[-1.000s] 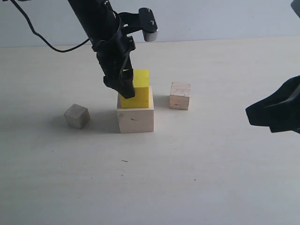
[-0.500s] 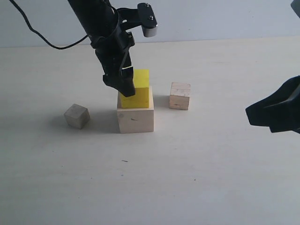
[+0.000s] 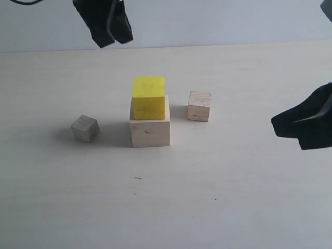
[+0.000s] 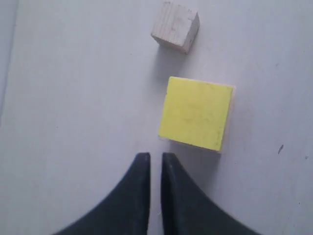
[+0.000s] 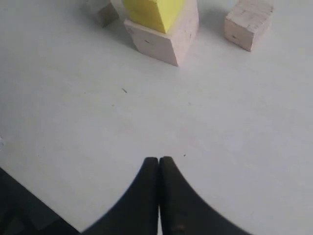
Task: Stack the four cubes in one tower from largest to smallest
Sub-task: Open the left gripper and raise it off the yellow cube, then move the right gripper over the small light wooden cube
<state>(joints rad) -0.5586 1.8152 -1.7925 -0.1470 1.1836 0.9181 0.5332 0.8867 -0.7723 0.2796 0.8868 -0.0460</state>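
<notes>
The bright yellow cube (image 3: pixel 149 97) rests on the large pale wood cube (image 3: pixel 150 133), set slightly toward its front edge. A small wood cube (image 3: pixel 199 106) sits on the table just right of this pair. The smallest, greyish cube (image 3: pixel 84 128) lies to their left. My left gripper (image 3: pixel 111 36) hangs high above and behind the stack, touching nothing. In the left wrist view its jaws (image 4: pixel 155 155) are closed to a thin slit, empty, beside the yellow cube (image 4: pixel 198 113). My right gripper (image 3: pixel 274 128) hovers at the right, shut and empty (image 5: pixel 158 158).
The pale tabletop (image 3: pixel 207 197) stretches wide in front of the cubes. A light wall (image 3: pixel 233 21) rises behind the table's far edge. The right wrist view shows the stack (image 5: pixel 164 41) and the small cube (image 5: pixel 248 24) well ahead of the shut fingers.
My left gripper has let go of the yellow cube, risen up and to the left away from the stack, and its jaws have closed. The yellow cube stays put on the large cube.
</notes>
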